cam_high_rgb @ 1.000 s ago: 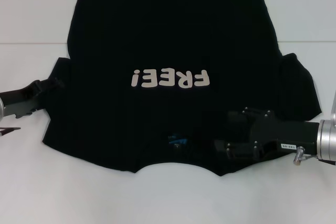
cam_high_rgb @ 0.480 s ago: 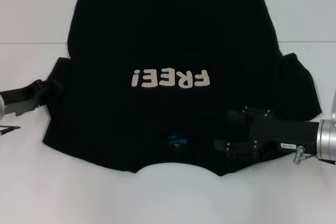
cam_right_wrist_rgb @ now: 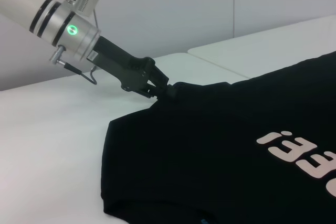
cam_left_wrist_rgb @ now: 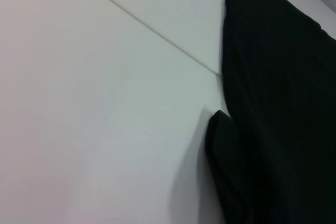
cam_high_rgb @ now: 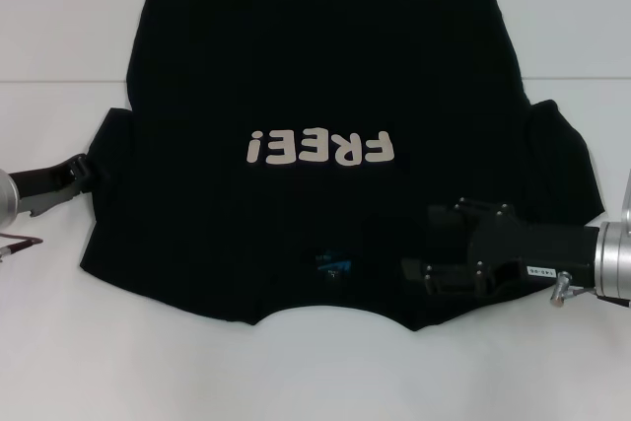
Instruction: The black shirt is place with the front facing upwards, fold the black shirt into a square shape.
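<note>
**Both grippers at the shirt's shoulders**

The right gripper [cam_high_rgb: 419, 273] lies over the near shoulder cloth; it is open, not clamped. Beyond it the black shirt [cam_high_rgb: 325, 96] lies flat (lettering up). The left gripper [cam_right_wrist_rgb: 167, 92] is closing on the sleeve edge.

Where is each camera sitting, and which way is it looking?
Head view: up on the robot's head, looking down at the black shirt on the white table; left gripper and right gripper both show.
Left wrist view: on the left arm, looking along the table at the shirt's sleeve edge; no robot parts show.
Right wrist view: on the right arm, looking across the shirt at the left gripper closing on the sleeve.
Shared: the shirt's "FREE!" lettering.
</note>
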{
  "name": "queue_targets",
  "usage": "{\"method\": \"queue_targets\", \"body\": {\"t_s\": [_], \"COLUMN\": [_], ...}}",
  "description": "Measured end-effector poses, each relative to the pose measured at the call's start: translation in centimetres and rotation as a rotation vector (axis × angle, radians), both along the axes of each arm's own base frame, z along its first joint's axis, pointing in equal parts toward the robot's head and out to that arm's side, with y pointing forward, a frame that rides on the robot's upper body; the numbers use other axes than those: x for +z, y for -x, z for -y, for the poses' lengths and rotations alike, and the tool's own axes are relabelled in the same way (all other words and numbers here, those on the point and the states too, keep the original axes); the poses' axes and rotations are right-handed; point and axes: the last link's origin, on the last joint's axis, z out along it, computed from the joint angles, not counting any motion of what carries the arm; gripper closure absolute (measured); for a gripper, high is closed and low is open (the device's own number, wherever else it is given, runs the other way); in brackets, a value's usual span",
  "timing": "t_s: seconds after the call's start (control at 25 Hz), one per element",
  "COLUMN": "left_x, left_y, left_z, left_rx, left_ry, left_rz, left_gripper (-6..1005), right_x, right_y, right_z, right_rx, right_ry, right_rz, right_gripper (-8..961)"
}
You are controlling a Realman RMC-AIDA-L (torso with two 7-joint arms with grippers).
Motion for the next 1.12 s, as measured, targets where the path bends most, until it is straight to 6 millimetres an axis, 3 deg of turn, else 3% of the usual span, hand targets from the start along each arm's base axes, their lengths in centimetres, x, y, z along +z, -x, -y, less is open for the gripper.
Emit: {"method": "queue_targets", "body": {"t_s": [0.2, 0.52, 0.84, 1.12], "left_x": [0.1, 0.2, 0.9, 3.2], "left_y": [0.3, 0.4, 0.7, 1.4], "left_z": [0.0, 0.0, -0.2, -0.6], "left_rx": [0.009, 0.000, 0.005, -0.001], "left_ry": [-0.010, -0.011, -0.039, -0.076], "left_rz": [-0.010, -0.028, -0.053, -0.100], "left_gripper": [834, 987, 986, 986], "right_x": [0.0, 0.0, 0.0, 0.1], "right_y": [0.0, 0.1, 0.1, 0.1], "right_z": [0.0, -0.1, -0.1, -0.1], "right_rx": [0.000, 0.001, -0.001, -0.005], "right_ry": [0.000, -0.001, -0.007, -0.011], "right_rz": [-0.001, -0.001, -0.006, -0.008], "right_gripper": [76, 77, 79, 80]}}
